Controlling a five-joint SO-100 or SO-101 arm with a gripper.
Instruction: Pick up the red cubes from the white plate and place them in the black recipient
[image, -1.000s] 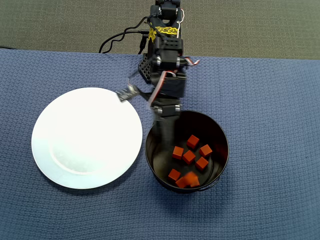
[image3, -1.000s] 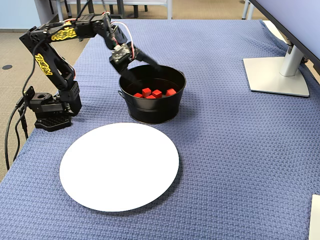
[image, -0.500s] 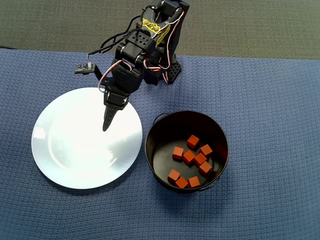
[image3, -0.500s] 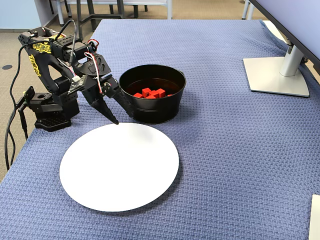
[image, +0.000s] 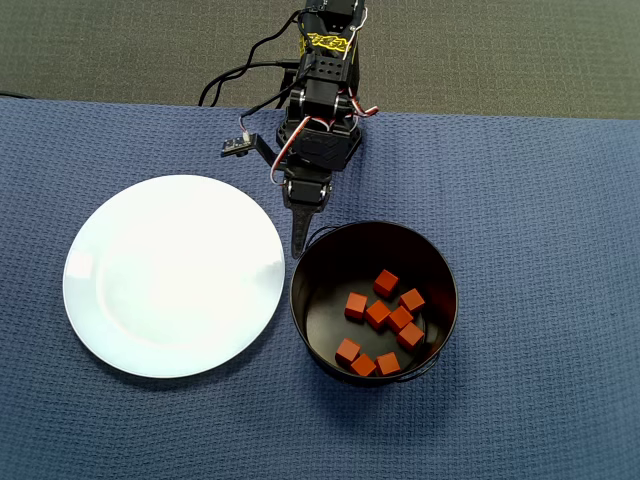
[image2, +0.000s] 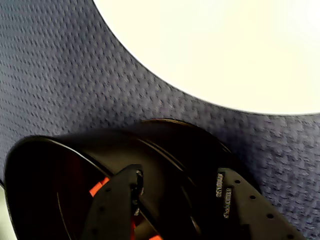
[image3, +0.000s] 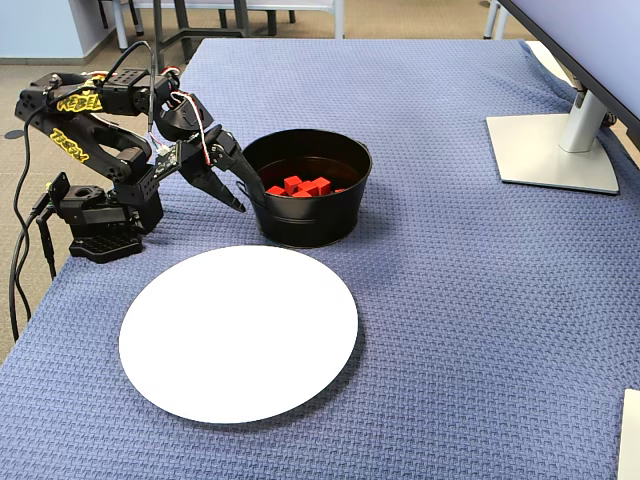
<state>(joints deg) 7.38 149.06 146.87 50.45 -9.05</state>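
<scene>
White plate (image: 150, 290) lies bare on the blue woven worktop (image: 540, 200); no cube shows on it in the overhead or fixed view; the red cubes (image: 380, 315) all sit inside the black recipient (image: 300, 300), nine countable from overhead, loosely clustered toward the right and near half of the floor, some touching

Pincer (image: 298, 240) hangs above the cloth just beside the recipient's rim, between plate and pot, tips pointing down toward the rim; in the overhead view the fingers read as one point, in the fixed view they show apart; in the wrist view the two fingers (image2: 112, 200) run side by side, narrowing toward the tips, nothing seen between them; how wide the gap between them is cannot be told; judged empty

Handling, as judgement: cubes look small, stiff, matte, light; flat opposite faces give the best hold, taken across the middle of one cube, squared to the jaws; clustered ones would crowd a grip and likely shift when nudged; the pot's straight glossy wall looks rigid and slick, thin wire handle the only light part; plate glossy, probably breakable, cubes would slide on it

Task reads as complete or nearly so
</scene>
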